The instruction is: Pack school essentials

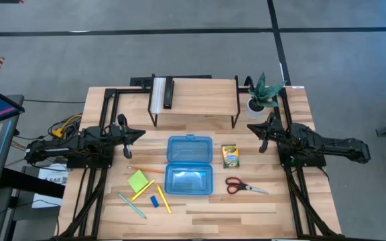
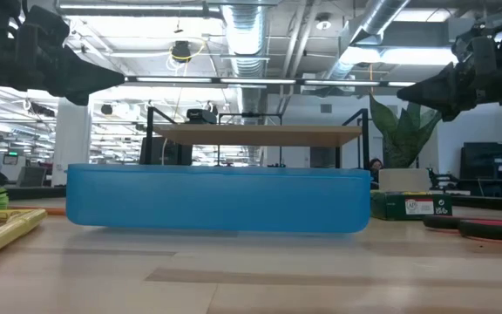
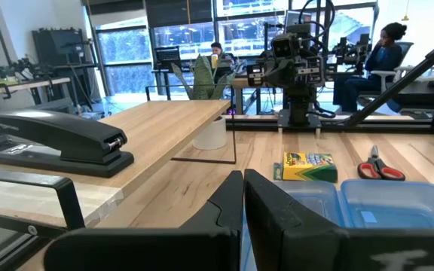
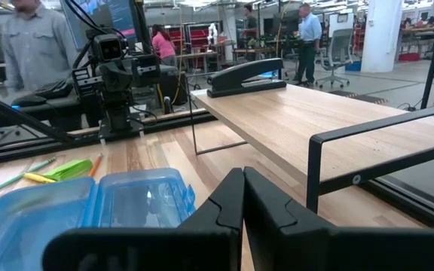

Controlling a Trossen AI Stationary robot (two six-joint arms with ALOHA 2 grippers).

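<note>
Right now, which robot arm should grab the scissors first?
Probably the right gripper. The scissors lie on its side of the open blue case; the left gripper waits across it.

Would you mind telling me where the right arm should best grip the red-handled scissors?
Probably across the closed blades, coming straight down. The scissors lie flat on the table, red handles toward the blue case; the blades form one narrow bar, while the looped handles are wider.

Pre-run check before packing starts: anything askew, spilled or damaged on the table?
Nothing stands out. The blue case lies open and empty at table centre, pencils and sticky-note pad loose to its left, crayon box and scissors to its right.
</note>
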